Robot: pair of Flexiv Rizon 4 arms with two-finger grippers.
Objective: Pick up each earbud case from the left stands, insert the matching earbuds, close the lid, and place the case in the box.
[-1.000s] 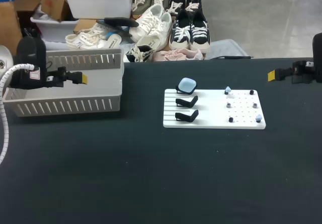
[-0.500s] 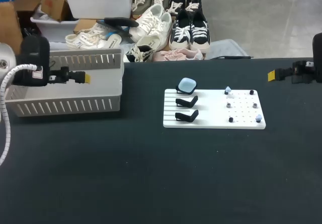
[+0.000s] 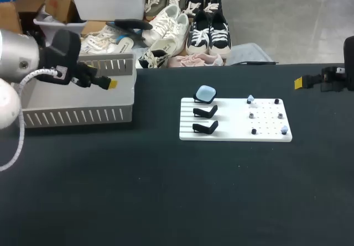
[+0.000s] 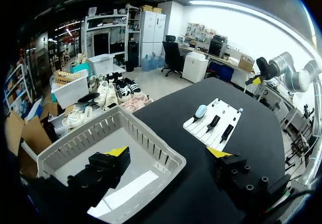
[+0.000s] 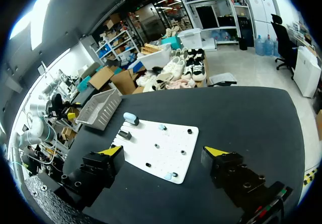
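Observation:
A light blue earbud case (image 3: 206, 94) rests on the rearmost of three black stands on a white board (image 3: 235, 134); the two nearer stands (image 3: 206, 111) hold nothing. Two small earbuds (image 3: 251, 115) sit on pegs on the board's right half. My left gripper (image 3: 112, 83) hangs open and empty over the slatted box (image 3: 77, 115), left of the board. In the left wrist view that gripper (image 4: 168, 152) spans the box's near corner (image 4: 151, 143), with the case (image 4: 200, 111) far ahead. My right gripper (image 3: 298, 82) is open and empty at the table's far right; from its wrist (image 5: 163, 150) the board (image 5: 166, 153) lies ahead.
The box (image 5: 98, 108) looks empty inside. Bare black tabletop stretches in front of the board and the box. My right arm (image 4: 282, 70) shows beyond the board in the left wrist view.
My left arm has swung right and turned, carrying its open gripper from the box's left part to above its right part. The right arm, the board and the case have not moved.

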